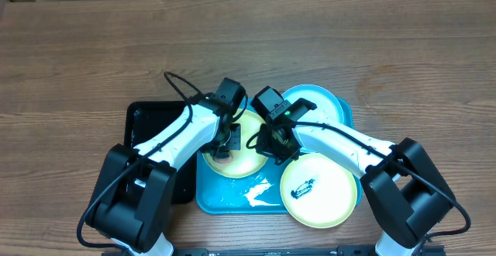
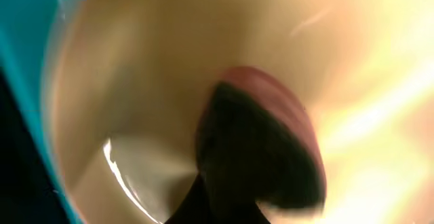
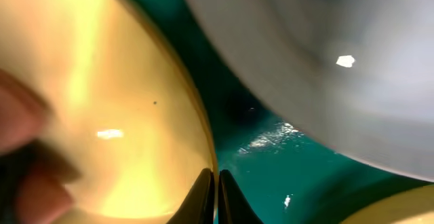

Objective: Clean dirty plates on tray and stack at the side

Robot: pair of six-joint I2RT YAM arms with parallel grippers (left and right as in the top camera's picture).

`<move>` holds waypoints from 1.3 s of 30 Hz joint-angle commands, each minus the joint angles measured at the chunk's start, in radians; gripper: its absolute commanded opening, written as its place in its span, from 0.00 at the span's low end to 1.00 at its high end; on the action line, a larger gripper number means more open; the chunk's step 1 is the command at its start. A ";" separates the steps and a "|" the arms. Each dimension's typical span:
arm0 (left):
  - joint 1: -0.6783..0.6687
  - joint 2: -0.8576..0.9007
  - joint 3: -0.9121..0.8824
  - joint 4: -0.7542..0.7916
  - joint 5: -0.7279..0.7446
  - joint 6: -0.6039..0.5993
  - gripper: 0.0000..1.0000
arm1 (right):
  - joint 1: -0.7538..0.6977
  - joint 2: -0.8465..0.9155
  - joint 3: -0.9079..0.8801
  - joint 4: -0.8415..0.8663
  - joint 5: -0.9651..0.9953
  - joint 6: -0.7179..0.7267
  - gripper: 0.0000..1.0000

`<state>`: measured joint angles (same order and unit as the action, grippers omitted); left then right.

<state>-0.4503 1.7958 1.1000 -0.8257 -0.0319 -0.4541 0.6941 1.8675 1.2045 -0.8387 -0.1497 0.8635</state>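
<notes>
A pale yellow-green plate (image 1: 246, 159) lies on the left part of the bright blue tray (image 1: 225, 198). My left gripper (image 1: 227, 142) is over it, shut on a pinkish pad (image 2: 278, 95) that presses on the plate (image 2: 169, 47). My right gripper (image 3: 217, 183) is shut on that plate's right rim (image 3: 122, 102). A light blue plate (image 1: 318, 105) lies at the tray's far right, also in the right wrist view (image 3: 325, 61). A second yellow-green plate (image 1: 319, 190) with a dark smudge lies at the near right, overhanging the tray's edge.
A smaller black tray (image 1: 151, 136) lies left of the blue tray, partly under my left arm. White streaks (image 1: 260, 194) show on the wet blue tray floor (image 3: 278, 163). Bare wooden table (image 1: 248, 46) lies all around.
</notes>
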 commanded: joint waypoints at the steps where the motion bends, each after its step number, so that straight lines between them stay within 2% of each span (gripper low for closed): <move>1: -0.022 -0.039 0.101 -0.030 -0.051 -0.014 0.04 | -0.003 -0.026 0.019 -0.001 0.017 -0.003 0.04; 10: 0.062 -0.067 0.242 -0.258 -0.142 -0.155 0.04 | -0.003 -0.026 0.019 0.000 0.017 -0.003 0.04; 18: 0.207 -0.071 0.242 -0.357 -0.134 -0.156 0.04 | -0.003 -0.026 0.019 -0.001 0.016 -0.044 0.04; 24: 0.301 -0.071 0.213 -0.323 -0.136 -0.159 0.04 | -0.003 -0.026 0.019 -0.010 0.013 -0.084 0.04; 27: 0.331 -0.071 0.149 -0.274 -0.133 -0.120 0.04 | -0.003 -0.026 0.019 -0.023 0.013 -0.120 0.04; 33: 0.341 -0.070 -0.052 -0.103 -0.098 -0.104 0.04 | -0.003 -0.026 0.019 -0.035 0.013 -0.162 0.04; 39: 0.342 -0.070 -0.076 -0.056 -0.084 -0.103 0.04 | -0.003 -0.026 0.019 -0.050 0.013 -0.166 0.04</move>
<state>-0.1104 1.7409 1.0199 -0.8925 -0.1307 -0.5705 0.6937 1.8675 1.2045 -0.8848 -0.1490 0.7197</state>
